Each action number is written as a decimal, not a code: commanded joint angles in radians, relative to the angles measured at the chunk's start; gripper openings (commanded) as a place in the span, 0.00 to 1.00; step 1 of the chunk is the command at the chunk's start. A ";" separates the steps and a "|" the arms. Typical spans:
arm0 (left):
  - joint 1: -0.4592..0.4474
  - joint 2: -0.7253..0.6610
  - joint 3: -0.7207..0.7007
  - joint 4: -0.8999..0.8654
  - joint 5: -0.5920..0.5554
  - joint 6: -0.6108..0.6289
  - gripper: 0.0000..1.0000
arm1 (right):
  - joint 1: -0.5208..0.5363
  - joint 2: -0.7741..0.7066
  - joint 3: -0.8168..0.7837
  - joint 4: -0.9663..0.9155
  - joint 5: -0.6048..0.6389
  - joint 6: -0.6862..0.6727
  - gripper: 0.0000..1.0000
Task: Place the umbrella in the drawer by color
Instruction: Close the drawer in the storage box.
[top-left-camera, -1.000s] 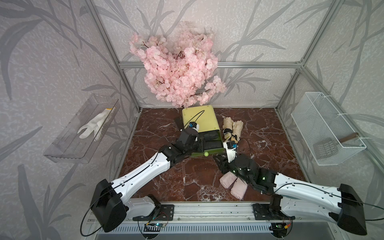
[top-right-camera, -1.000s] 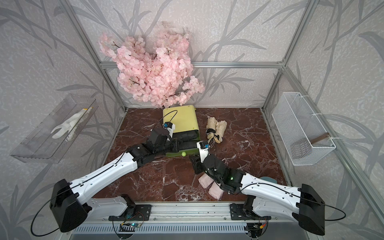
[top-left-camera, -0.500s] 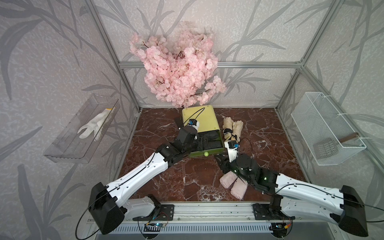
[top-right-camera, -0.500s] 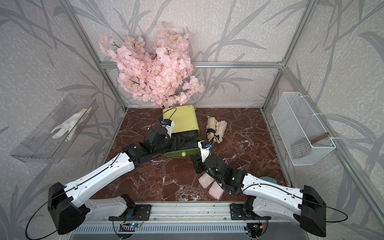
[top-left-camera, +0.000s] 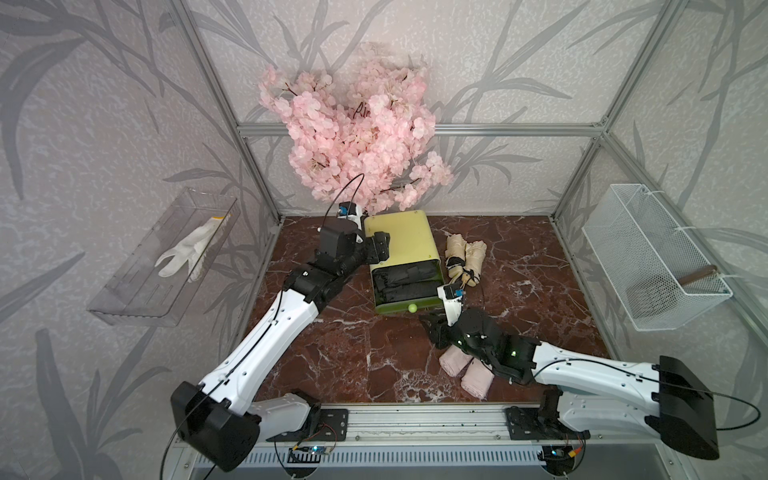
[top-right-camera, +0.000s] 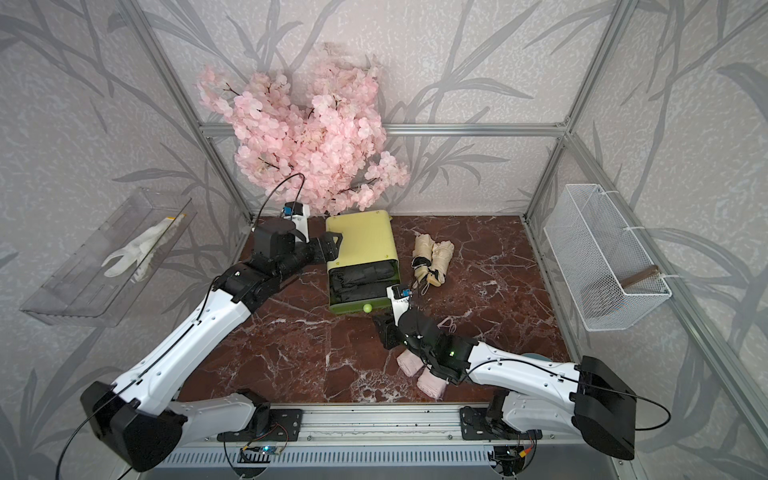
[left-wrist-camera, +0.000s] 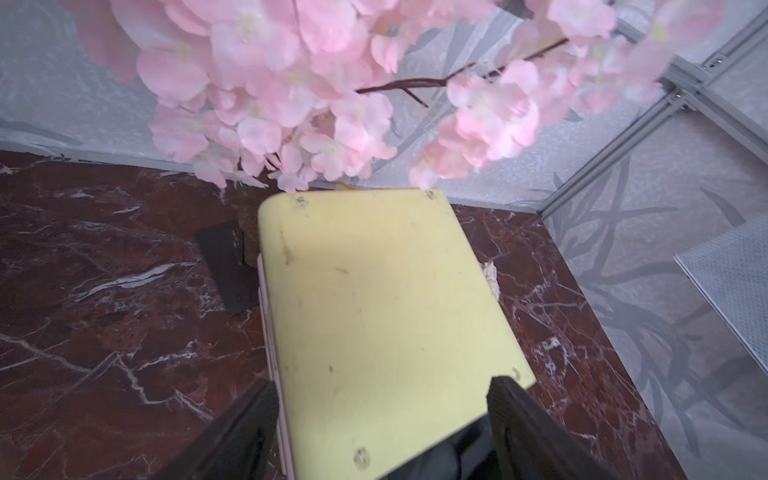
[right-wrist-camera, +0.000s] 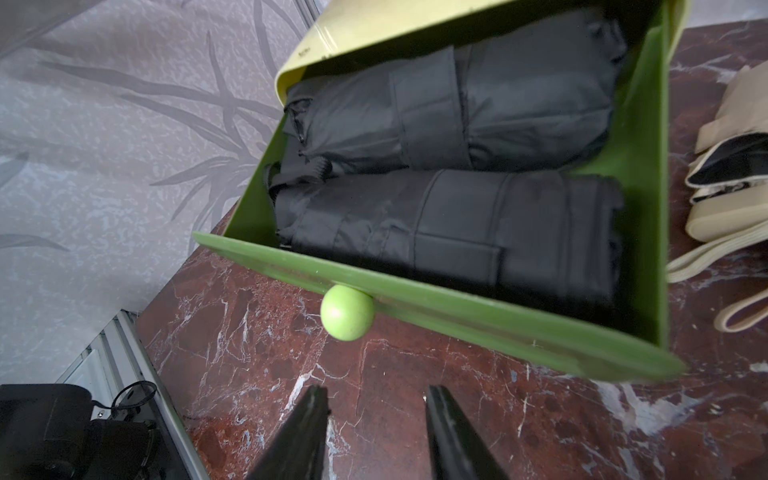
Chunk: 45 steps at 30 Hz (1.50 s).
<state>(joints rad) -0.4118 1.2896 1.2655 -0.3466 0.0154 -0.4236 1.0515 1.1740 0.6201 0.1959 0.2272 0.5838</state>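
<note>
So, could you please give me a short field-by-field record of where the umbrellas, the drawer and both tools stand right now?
drawer: green drawer pulled out of the yellow cabinet, open
in drawer: two black umbrellas, side by side
on table: beige umbrellas beside the cabinet; pink umbrellas nearer the front
left tool: open, over the cabinet top
right tool: open, just short of the green knob, not touching it

Your red marble tabletop (top-left-camera: 353, 353) carries a drawer cabinet (top-left-camera: 399, 237) at frame centre. Beige umbrellas (top-left-camera: 465, 255) just right of it; pink umbrellas (top-left-camera: 473, 380) lower right.
</note>
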 joint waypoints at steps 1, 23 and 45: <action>0.064 0.096 0.058 0.027 0.080 0.049 0.85 | -0.004 0.037 0.031 0.073 -0.010 0.036 0.43; 0.162 0.354 0.108 0.117 0.260 0.051 0.99 | -0.005 0.185 0.114 0.212 0.114 0.033 0.42; 0.110 0.293 -0.009 0.154 0.258 0.028 0.96 | -0.063 0.279 0.255 0.221 0.120 -0.054 0.37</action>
<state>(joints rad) -0.2760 1.6016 1.2797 -0.1440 0.2455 -0.4030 1.0111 1.4410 0.8207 0.3466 0.3378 0.5560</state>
